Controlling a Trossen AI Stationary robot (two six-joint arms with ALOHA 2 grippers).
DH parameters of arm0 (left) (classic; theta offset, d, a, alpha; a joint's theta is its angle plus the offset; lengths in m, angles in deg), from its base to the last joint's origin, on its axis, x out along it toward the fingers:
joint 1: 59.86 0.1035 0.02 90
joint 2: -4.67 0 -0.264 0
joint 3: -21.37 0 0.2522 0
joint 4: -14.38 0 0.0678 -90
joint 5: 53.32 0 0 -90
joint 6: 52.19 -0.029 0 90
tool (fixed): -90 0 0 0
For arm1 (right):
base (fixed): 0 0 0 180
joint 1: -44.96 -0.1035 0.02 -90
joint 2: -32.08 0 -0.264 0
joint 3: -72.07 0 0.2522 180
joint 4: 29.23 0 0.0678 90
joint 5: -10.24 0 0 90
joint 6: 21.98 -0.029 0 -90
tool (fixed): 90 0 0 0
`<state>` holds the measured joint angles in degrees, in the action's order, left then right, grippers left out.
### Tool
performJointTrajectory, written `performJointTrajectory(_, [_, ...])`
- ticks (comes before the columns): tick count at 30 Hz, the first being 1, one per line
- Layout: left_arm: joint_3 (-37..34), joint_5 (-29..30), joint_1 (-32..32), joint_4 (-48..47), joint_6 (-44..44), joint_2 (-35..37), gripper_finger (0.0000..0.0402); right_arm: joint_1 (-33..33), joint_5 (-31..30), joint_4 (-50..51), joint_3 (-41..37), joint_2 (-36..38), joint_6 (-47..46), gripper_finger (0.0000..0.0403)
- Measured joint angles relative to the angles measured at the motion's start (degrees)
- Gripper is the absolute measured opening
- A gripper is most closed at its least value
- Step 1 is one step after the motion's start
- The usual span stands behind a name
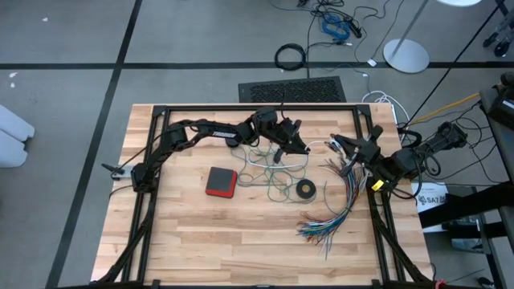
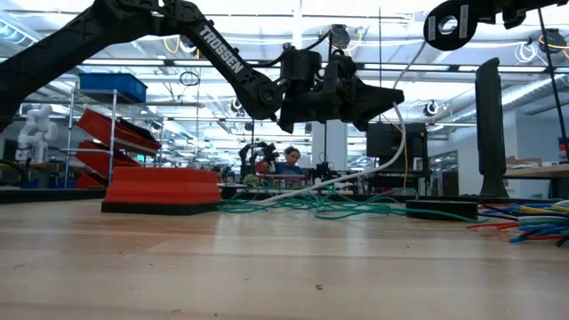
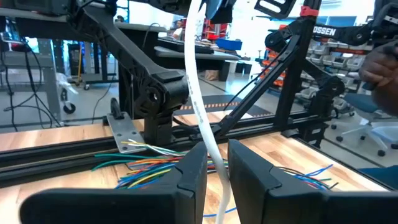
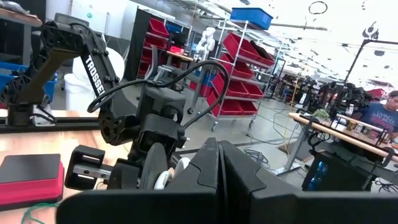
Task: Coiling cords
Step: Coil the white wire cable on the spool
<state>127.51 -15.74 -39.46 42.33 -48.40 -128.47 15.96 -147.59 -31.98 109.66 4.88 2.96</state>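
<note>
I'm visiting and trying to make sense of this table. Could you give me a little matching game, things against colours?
Things:
1. Cord held up between the left gripper's fingers
2. Cord lying loose on the table
3. Flat block
4. Small ring

Colours:
A. red and black
B. white
C. black
D. teal-green

Pairs: 1-B, 2-D, 3-A, 4-C

Place: a robotics lab or workshop hall.
Workbench: a wooden table (image 1: 241, 233) standing on grey floor.
Storage: metal shelving with red bins (image 4: 239, 53) and a blue bin (image 4: 251, 15).
Other stations: benches crowded with equipment, a seated person (image 4: 380, 112) working there.
Ceiling: open, bright lights, hanging cables.
</note>
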Motion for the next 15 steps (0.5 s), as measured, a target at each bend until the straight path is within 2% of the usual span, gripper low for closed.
performJointTrajectory(15, [0.0,0.0,1.8,-0.6,0.4,0.0,0.0070,0.0,0.0,-5.2,0.0,0.0,5.1,0.0000])
